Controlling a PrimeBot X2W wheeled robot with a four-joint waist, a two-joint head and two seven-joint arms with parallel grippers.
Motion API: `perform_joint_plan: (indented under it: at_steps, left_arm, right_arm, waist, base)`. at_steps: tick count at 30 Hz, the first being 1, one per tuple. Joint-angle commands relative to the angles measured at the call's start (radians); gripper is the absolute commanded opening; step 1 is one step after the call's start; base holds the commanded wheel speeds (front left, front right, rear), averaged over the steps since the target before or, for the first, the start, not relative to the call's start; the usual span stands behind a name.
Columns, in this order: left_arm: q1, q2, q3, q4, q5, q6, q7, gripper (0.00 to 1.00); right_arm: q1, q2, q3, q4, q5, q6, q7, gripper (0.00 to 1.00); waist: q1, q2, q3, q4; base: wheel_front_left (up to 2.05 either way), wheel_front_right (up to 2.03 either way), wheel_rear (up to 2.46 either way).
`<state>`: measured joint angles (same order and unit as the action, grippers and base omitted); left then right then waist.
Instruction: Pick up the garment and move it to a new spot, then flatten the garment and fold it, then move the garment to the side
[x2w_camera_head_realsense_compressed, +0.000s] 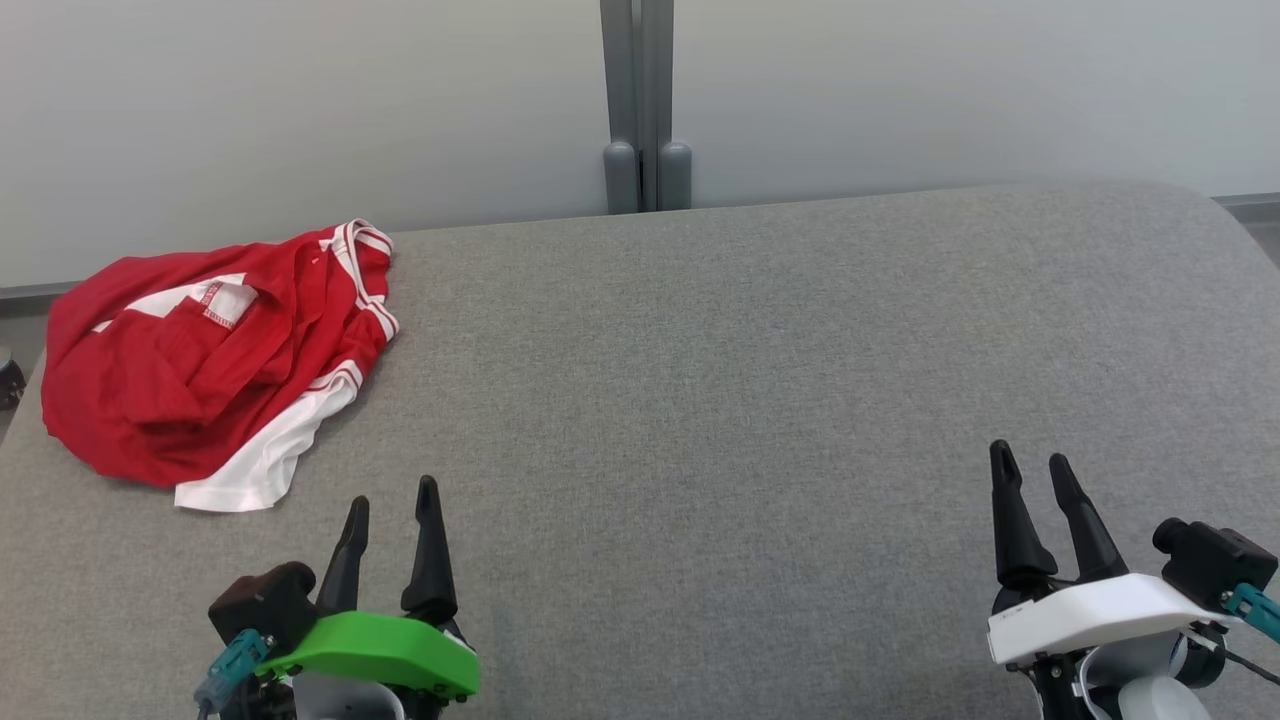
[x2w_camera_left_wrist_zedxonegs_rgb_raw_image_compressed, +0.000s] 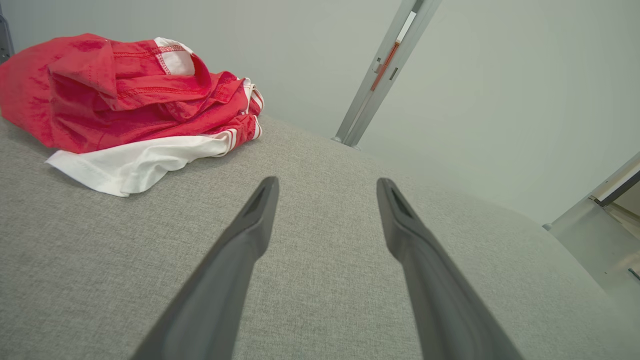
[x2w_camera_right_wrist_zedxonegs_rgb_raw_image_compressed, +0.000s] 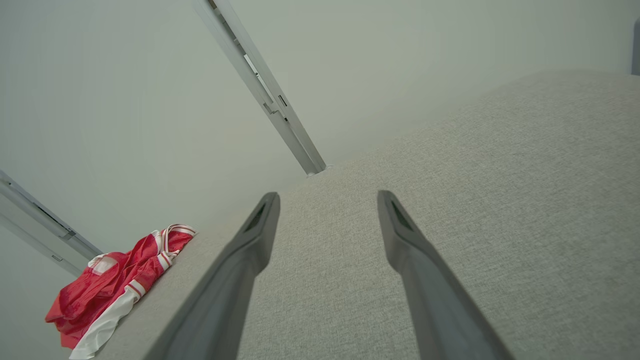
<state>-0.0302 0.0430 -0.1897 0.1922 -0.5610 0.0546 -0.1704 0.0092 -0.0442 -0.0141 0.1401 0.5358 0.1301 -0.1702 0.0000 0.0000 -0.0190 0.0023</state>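
Garment (x2w_camera_head_realsense_compressed: 200, 360): red w/ white trim and a white hem panel, crumpled in a heap at the far-left corner of the grey padded surface (x2w_camera_head_realsense_compressed: 750, 400). Its left side lies right at the rim.
Left gripper (x2w_camera_head_realsense_compressed: 393, 492): jaws spread wide, nothing between them. It sits low at the near edge, fingers pointing fwd. The garment is ahead and to its left – near, not touching.
Right gripper (x2w_camera_head_realsense_compressed: 1030, 452): also spread wide and empty, at the near right, well apart from the garment.
Why placed so: both look parked in a rest pose, tips over bare cloth. Reads as the start, w/ the pick-up not yet begun.
Likely arm: the left is much closer, so prob. the one to reach.
Free room: the centre and right of the surface are bare – a fair new spot w/ space to flatten and fold.
Handling: thin, limp fabric w/ bunched layers. A pinch may catch one layer only, so the heap would trail out unevenly.
Risk: the part at the rim could slide off if nudged leftward.
Backdrop: pale wall, grey post (x2w_camera_head_realsense_compressed: 645, 100) behind the far edge.
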Motion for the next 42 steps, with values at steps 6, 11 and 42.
perform_joint_plan:
  at_steps: [6, 11, 42]
  left_arm:
    - [-0.006, 0.008, -0.022, 0.011, 0.061, 0.021, -0.021, 1.00]
    - [-0.009, 0.009, -0.033, 0.021, 0.098, 0.032, -0.033, 1.00]
    - [-0.005, 0.010, -0.078, 0.056, 0.277, 0.080, -0.092, 1.00]
  right_arm:
    - [-0.018, -0.006, 0.006, 0.000, -0.084, 0.001, -0.022, 1.00]
    - [-0.021, -0.006, 0.007, 0.012, -0.134, 0.001, -0.033, 1.00]
    - [-0.032, -0.008, 0.025, 0.052, -0.377, 0.001, -0.093, 1.00]
  waist:
    - [0.0000, 0.0000, 0.002, 0.004]
    - [0.0000, 0.0000, 0.005, 0.007]
    - [0.0000, 0.0000, 0.016, 0.018]
  base:
    - [0.00, 0.00, 0.00]
    - [0.00, 0.00, 0.00]
    - [0.00, 0.00, 0.00]
